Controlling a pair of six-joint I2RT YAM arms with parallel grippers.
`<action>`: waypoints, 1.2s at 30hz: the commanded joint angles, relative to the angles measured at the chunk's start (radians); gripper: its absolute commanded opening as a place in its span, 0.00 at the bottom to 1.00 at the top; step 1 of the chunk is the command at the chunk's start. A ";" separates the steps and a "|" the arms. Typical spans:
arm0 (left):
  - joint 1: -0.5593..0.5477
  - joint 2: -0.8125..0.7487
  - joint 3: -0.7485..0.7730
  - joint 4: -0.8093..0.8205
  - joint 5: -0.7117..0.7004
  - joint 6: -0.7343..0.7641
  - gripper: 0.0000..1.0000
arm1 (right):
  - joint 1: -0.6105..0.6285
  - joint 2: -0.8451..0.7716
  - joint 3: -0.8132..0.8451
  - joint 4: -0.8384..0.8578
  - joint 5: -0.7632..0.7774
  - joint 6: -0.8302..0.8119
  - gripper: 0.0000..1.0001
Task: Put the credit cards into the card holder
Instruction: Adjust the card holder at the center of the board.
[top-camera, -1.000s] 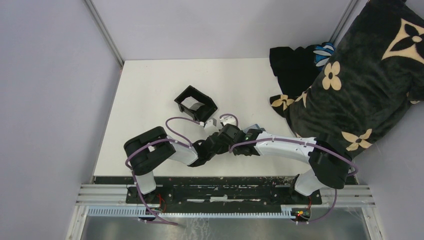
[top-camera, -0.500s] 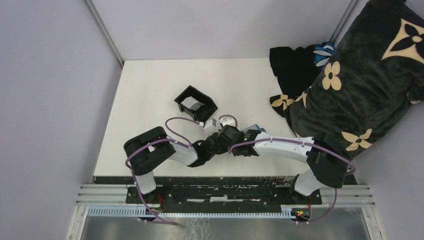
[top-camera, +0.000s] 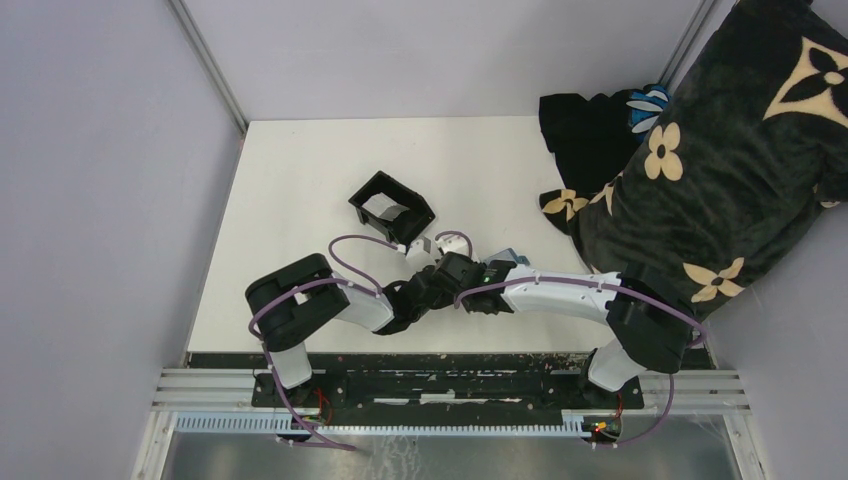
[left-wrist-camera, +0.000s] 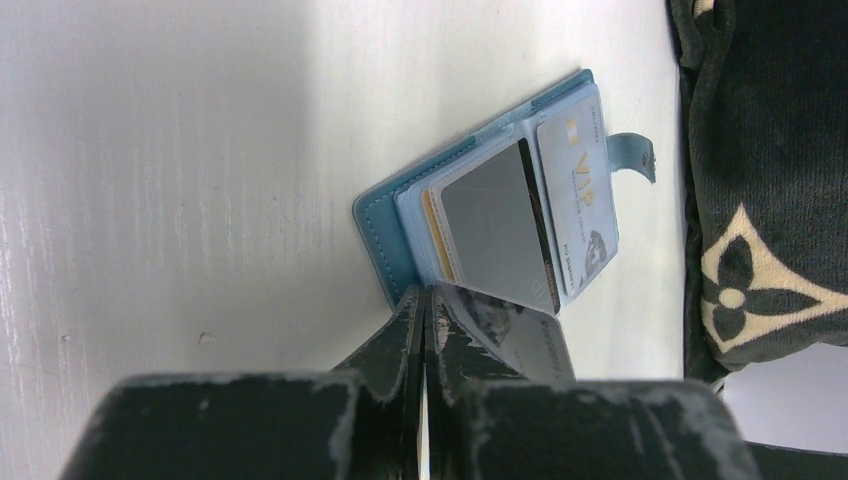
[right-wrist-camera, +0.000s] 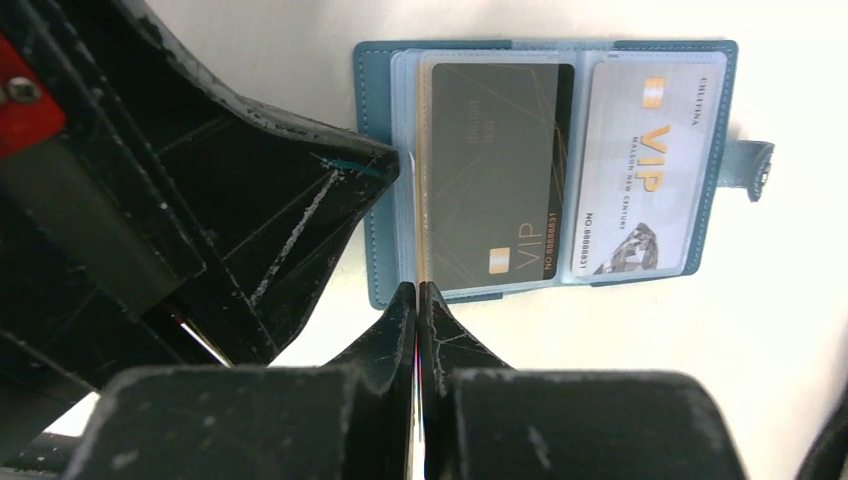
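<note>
The teal card holder (right-wrist-camera: 375, 100) lies open on the white table, also shown in the left wrist view (left-wrist-camera: 380, 215). A dark grey card (right-wrist-camera: 495, 170) and a white VIP card (right-wrist-camera: 645, 160) sit in its sleeves. My right gripper (right-wrist-camera: 417, 287) is shut on a pale credit card (left-wrist-camera: 530, 345), which shows edge-on between its jaws. The card's far end meets the holder beside the dark card. My left gripper (left-wrist-camera: 421, 292) is shut on the holder's left edge (right-wrist-camera: 385, 165). In the top view both grippers meet over the holder (top-camera: 505, 255).
A black open-topped box (top-camera: 392, 205) stands behind the left arm, with a small grey thing (top-camera: 421, 245) inside it. A black flowered blanket (top-camera: 720, 160) covers the table's right side, close to the holder's clasp (left-wrist-camera: 640, 158).
The right arm has shifted slightly to the left. The left arm and the card holder have barely moved.
</note>
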 joint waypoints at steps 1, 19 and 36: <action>0.004 0.023 -0.012 -0.079 -0.018 0.041 0.03 | 0.009 0.006 0.041 -0.042 0.098 0.008 0.01; 0.005 0.043 0.003 -0.085 -0.015 0.036 0.03 | 0.011 -0.023 0.053 -0.107 0.259 -0.014 0.01; 0.005 0.042 0.008 -0.093 -0.012 0.039 0.03 | -0.201 -0.112 0.016 -0.070 0.187 -0.097 0.01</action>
